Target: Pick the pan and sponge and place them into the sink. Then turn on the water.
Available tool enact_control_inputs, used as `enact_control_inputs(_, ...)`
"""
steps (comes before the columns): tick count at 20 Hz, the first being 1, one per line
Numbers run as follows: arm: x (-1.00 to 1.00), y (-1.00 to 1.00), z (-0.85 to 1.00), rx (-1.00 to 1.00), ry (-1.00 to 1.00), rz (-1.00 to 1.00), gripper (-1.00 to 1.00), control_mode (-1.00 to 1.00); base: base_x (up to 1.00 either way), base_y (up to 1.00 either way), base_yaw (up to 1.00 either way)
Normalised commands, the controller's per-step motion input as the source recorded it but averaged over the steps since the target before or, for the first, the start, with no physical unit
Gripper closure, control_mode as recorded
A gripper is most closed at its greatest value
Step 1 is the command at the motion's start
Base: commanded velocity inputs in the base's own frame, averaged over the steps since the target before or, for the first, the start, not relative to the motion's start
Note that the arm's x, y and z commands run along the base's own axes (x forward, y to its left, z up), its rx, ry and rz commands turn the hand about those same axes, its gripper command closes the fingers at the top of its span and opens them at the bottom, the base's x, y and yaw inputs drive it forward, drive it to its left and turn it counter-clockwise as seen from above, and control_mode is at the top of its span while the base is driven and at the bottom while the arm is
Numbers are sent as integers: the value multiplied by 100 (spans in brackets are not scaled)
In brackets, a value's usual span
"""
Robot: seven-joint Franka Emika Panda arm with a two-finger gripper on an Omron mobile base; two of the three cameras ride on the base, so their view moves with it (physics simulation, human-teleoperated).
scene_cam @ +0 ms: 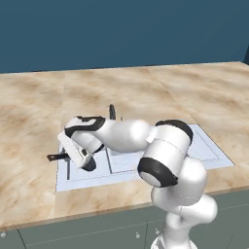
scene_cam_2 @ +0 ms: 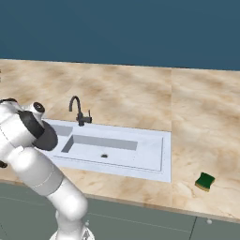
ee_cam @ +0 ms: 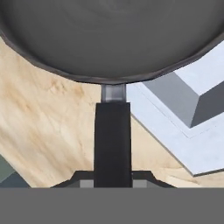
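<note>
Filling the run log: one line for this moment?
gripper: shut on pan handle | pan: held by sink corner | sponge: on counter | faucet: off

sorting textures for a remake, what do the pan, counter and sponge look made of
Pan: dark grey metal by the look, matte with a soft sheen inside; a pale metal neck joins its black, perhaps plastic handle.
Counter: polished stone, likely marble, going by the beige veining.
Sponge: foam, probably; green scouring top over a yellow base.
</note>
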Motion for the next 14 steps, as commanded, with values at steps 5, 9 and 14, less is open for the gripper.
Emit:
enact_control_inputs(5,37,-22,-25,0,8,2,100,-100,0,0,0)
enact_control_inputs(9,25,-35,-50,-4,5,0,100,-100,0,0,0)
enact_control_inputs(14,21,-25,-63,-20,2,0,100,-100,0,0,0)
